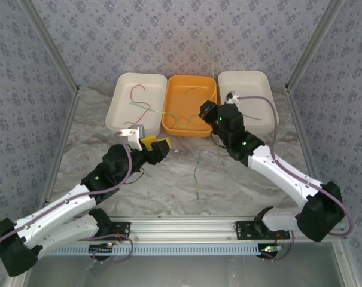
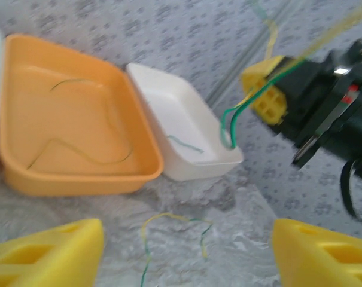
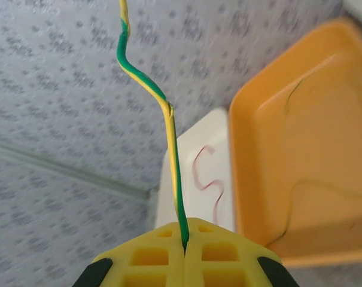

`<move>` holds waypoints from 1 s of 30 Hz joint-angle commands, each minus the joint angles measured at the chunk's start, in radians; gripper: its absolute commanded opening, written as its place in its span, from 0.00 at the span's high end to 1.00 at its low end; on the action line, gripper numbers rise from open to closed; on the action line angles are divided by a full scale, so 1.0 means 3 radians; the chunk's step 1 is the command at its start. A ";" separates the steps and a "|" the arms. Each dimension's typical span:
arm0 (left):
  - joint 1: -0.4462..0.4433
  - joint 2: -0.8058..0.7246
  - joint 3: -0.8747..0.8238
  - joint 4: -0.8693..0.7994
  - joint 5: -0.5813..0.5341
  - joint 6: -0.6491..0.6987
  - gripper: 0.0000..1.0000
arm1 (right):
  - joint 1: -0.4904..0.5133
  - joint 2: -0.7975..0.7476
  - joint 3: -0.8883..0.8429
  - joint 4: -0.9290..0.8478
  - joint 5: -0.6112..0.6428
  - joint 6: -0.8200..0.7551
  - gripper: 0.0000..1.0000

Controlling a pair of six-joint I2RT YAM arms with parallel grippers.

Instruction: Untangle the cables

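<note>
Bright, even and soft from above, with only faint shadows on the table [image 1: 169,179]. Slightly washed out on the white tray [image 1: 248,84] at the right. Smeared by motion around the right gripper [image 2: 269,92] in the left wrist view, out of focus on the near yellow fingers [image 2: 49,254]. Crisp along the green-yellow cable [image 3: 176,179], soft behind
</note>
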 commanded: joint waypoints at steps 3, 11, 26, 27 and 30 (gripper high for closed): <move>-0.0019 -0.0432 -0.0011 -0.1143 -0.0465 -0.0365 0.22 | -0.0379 0.0454 0.0315 -0.0121 -0.0047 -0.0919 1.00; -0.0023 -0.1610 -0.0151 -0.2076 -0.0603 -0.0500 0.22 | -0.0581 0.1530 0.1253 -0.0440 0.0164 -0.1866 1.00; -0.0019 -0.2010 -0.0107 -0.2339 -0.0596 -0.0468 0.23 | -0.0793 0.2497 0.2130 -0.1119 0.0544 -0.2621 1.00; -0.0020 -0.1999 -0.0119 -0.2316 -0.0598 -0.0466 0.23 | -0.0791 0.2550 0.2174 -0.1181 0.0579 -0.2628 1.00; -0.0020 -0.1952 -0.0109 -0.2272 -0.0588 -0.0439 0.23 | -0.0807 0.2574 0.2164 -0.1181 0.0683 -0.2648 1.00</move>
